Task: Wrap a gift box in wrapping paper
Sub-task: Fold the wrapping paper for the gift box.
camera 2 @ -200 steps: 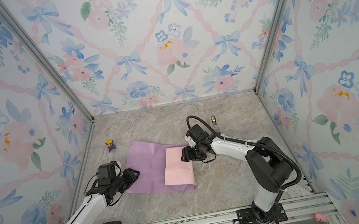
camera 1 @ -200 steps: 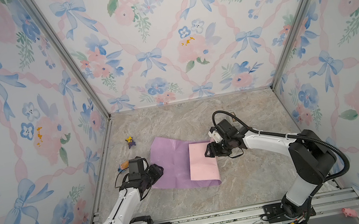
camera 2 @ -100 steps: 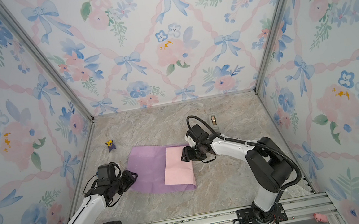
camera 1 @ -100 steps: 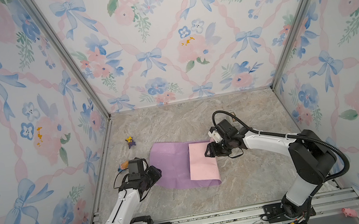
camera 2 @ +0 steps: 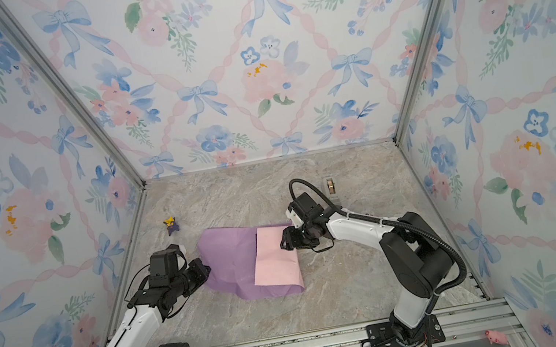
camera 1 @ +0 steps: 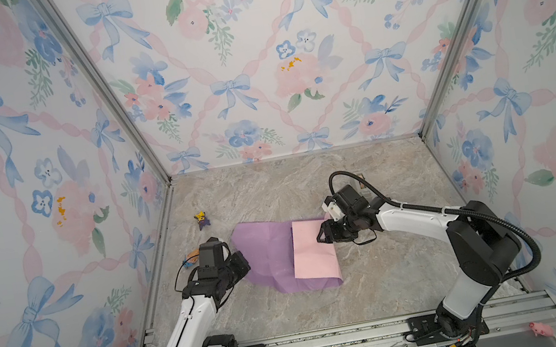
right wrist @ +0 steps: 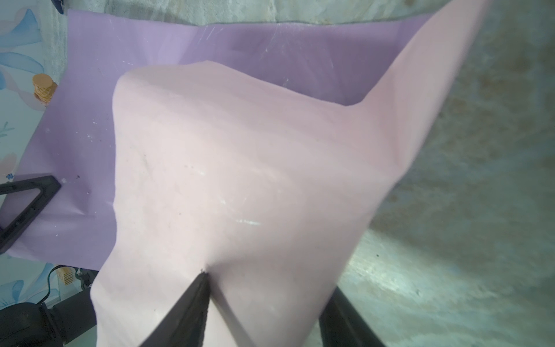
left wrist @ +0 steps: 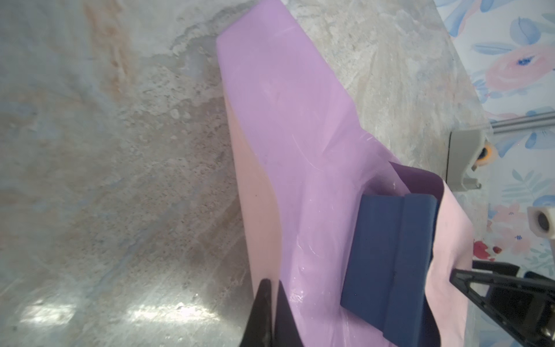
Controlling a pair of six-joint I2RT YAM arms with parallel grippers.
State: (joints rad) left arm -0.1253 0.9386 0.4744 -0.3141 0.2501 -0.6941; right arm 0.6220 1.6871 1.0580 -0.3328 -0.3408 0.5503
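The wrapping paper (camera 1: 268, 257) lies on the marble floor lilac side up in both top views, with its right part folded over as a pale pink flap (camera 1: 312, 253). In the left wrist view the navy gift box (left wrist: 387, 264) sits on the lilac side, half under that flap. My left gripper (camera 1: 243, 261) (left wrist: 271, 282) is shut on the paper's left edge, which is lifted a little. At the flap's right edge is my right gripper (camera 1: 320, 238) (right wrist: 268, 282). Its fingers stand apart astride the pink paper, and one fingertip (right wrist: 202, 279) dents it.
A grey tape dispenser (camera 2: 330, 186) stands behind the right arm. A small purple and yellow toy (camera 1: 202, 219) lies at the back left. A small orange toy (camera 1: 192, 255) lies beside the left wrist. Flowered walls close in three sides.
The left jaws have closed on the paper's left edge, and that edge has risen slightly. The right arm has stayed at the flap, with its jaws a little narrower.
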